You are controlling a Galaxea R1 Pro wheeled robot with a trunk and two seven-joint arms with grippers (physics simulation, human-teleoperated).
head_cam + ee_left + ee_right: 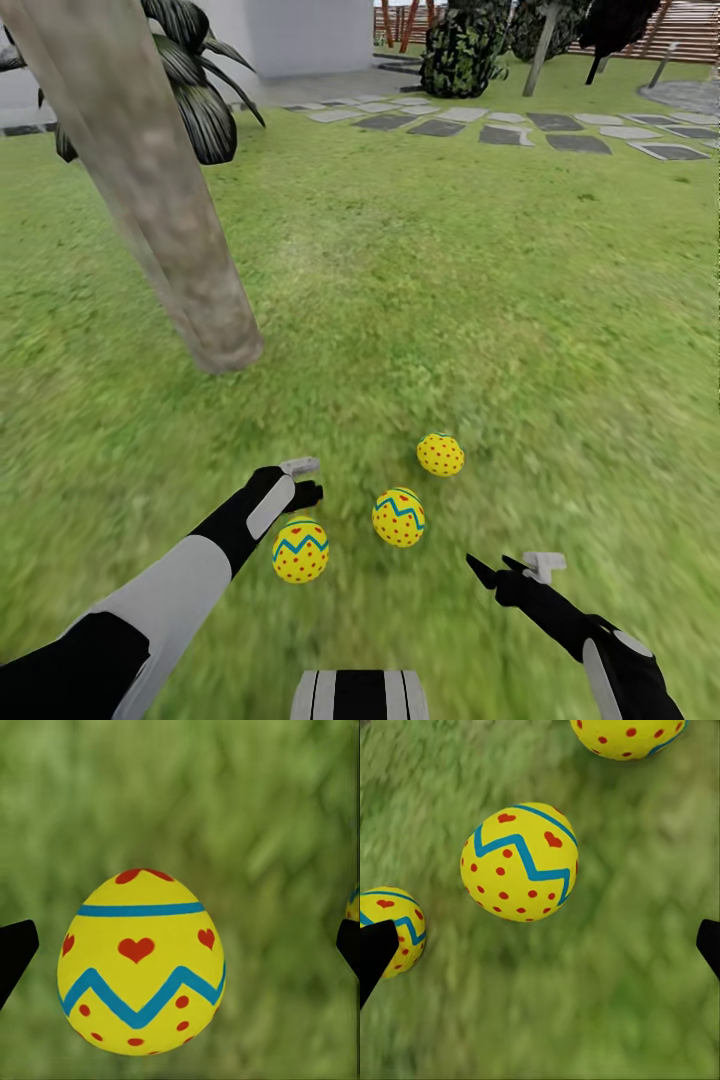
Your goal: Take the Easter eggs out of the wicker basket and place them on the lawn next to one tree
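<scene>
Tree trunk (170,220) at left, leaning, base on lawn (500,300). Left hand (300,482) low over grass, fingers apart, holding nothing, just above nearest egg (300,550). Second egg (399,517) in middle, third egg (440,454) beyond it; all three lie apart on lawn near tree. Right hand (505,567) at right, fingers spread, empty, near middle egg. Stepping-stone path (560,130) far behind.

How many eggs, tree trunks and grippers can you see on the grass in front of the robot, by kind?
Eggs: 3
Tree trunk close by: 1
Grippers: 2, left gripper and right gripper, both open
Total: 6
</scene>
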